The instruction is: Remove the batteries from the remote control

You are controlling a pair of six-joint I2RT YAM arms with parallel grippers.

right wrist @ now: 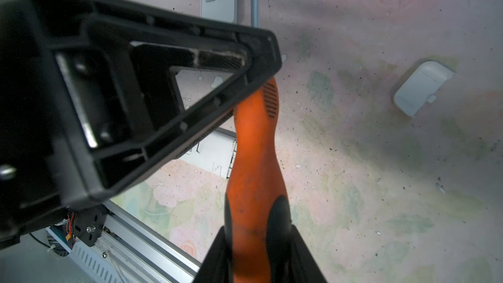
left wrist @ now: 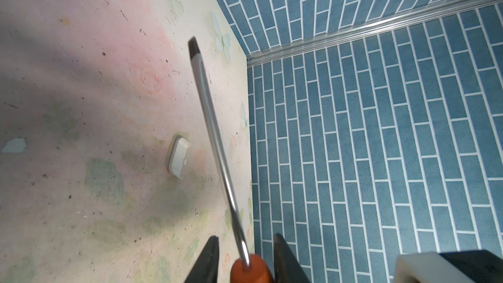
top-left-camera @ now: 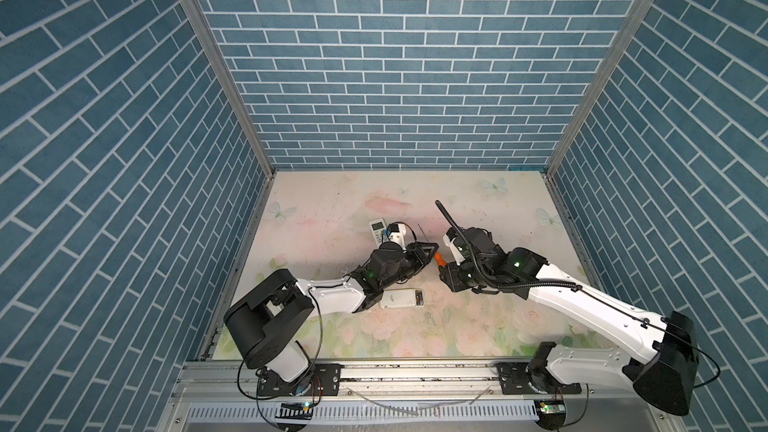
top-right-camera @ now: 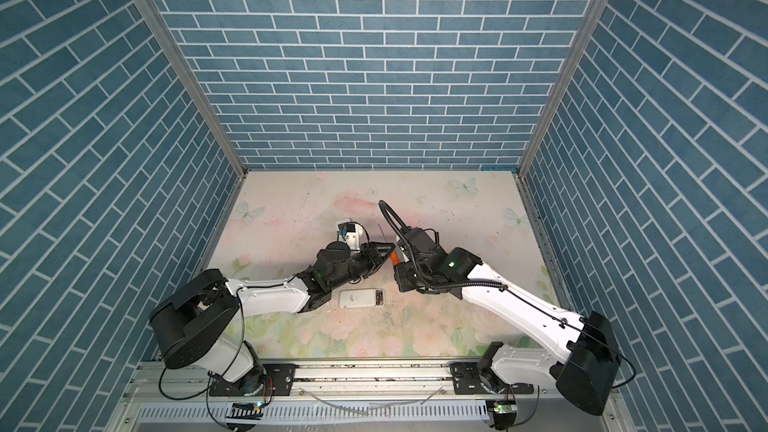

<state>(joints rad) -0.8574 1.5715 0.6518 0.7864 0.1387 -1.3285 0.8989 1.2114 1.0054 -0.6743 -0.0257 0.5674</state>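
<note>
A white remote control (top-left-camera: 399,299) lies face down near the table's middle, and batteries (top-left-camera: 417,296) show in its open compartment at the right end in both top views (top-right-camera: 379,296). My right gripper (right wrist: 258,257) is shut on the thick rear of an orange-handled screwdriver (right wrist: 255,159). My left gripper (left wrist: 246,259) has its jaws either side of the handle's front end. One finger touches it and a narrow gap shows at the other. The steel shaft (left wrist: 215,137) points away over the table. Both grippers meet above the table behind the remote (top-left-camera: 436,257).
A second white remote (top-left-camera: 377,229) lies face up farther back, partly behind the left wrist camera. A small white battery cover (left wrist: 178,159) lies on the floral table, also in the right wrist view (right wrist: 422,88). Blue brick walls close in three sides.
</note>
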